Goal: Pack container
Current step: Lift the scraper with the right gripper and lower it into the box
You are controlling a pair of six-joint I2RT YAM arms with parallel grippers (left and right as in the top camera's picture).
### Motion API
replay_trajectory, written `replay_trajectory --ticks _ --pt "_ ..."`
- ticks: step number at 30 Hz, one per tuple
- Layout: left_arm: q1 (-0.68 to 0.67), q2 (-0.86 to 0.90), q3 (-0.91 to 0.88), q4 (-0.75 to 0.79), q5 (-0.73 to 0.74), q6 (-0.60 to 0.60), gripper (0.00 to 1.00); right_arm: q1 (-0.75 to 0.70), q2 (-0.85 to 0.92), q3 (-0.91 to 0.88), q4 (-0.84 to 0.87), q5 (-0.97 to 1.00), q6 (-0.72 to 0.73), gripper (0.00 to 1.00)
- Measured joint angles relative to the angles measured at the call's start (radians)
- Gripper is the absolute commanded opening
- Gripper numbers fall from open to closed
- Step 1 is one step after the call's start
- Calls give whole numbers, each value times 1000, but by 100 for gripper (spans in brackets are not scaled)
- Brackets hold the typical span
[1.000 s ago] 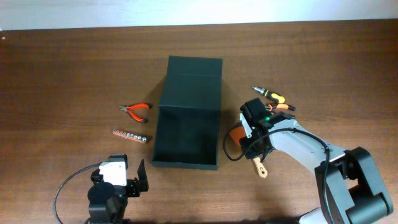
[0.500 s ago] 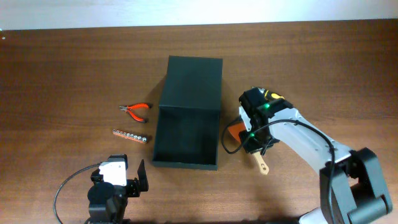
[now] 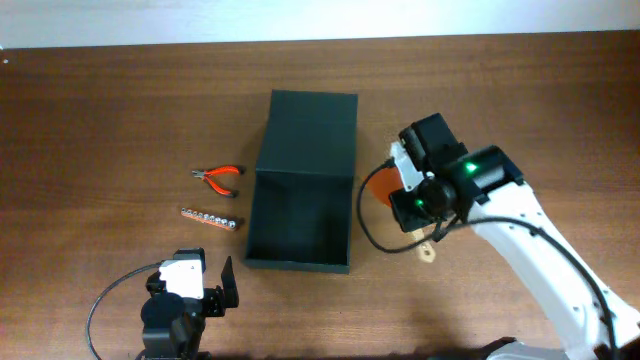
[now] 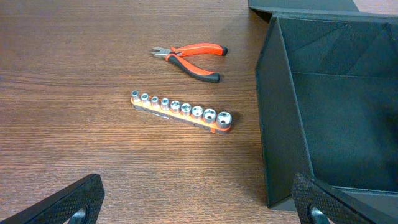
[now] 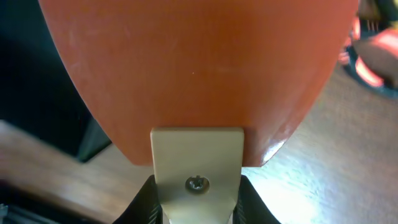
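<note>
The container (image 3: 300, 225) sits open mid-desk, its hinged lid (image 3: 315, 125) laid flat toward the far edge and its dark interior showing nothing inside. Left of it and well clear lie red-handled pliers (image 4: 189, 53), with an orange rail of sockets (image 4: 181, 111) nearer the front. The left fingers (image 4: 73, 200) are spread wide at the front edge with nothing between them, facing those tools and the container's left wall.

The right fingers (image 5: 144, 202) are drawn in tight on the pale wooden handle (image 5: 197, 165) of an orange spatula (image 3: 378, 186). Its blade is just beside the container's right wall, and the right arm covers the desk behind it.

The desk (image 3: 100, 120) is dark brown woodgrain, and a pale strip of wall (image 3: 300, 20) runs along its far side.
</note>
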Motion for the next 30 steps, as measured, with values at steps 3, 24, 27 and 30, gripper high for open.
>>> replay_trajectory --ticks 3,24,27,30 --pt "0 0 0 0 0 0 99 83 -5 10 34 -10 0 4" --pt "0 0 0 0 0 0 99 310 303 10 496 -40 3 4" --pt "0 0 0 0 0 0 99 310 345 10 497 -45 1 4" --pt "0 0 0 0 0 0 99 310 390 10 499 -45 0 5"
